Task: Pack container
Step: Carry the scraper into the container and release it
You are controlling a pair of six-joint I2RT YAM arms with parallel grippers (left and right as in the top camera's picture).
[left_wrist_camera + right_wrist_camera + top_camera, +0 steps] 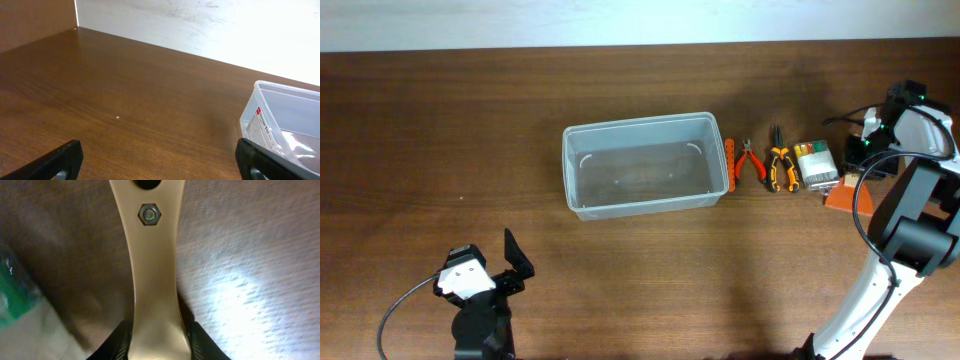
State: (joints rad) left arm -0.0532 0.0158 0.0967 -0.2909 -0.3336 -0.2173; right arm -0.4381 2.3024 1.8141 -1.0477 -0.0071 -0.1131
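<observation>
Overhead, the container (645, 207) sits empty mid-surface (440, 130), with pliers (781, 170) just beside its right wall. From the left wrist, your left end effector (160, 165) is spread wide and holds nothing; the container (260, 125) lies ahead-right. At the right wrist, your right end effector (157, 342) pinches a tan bar (150, 265). Held on so small a patch, the bar may pivot or slip when you lift.

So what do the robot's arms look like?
Both arms are mostly black. The left arm has a white block near its wrist and a grey cable looping off it. The right arm mixes chunky white and black parts, with a black cable arching beside it. The left end effector and right end effector each have two black fingers.
</observation>
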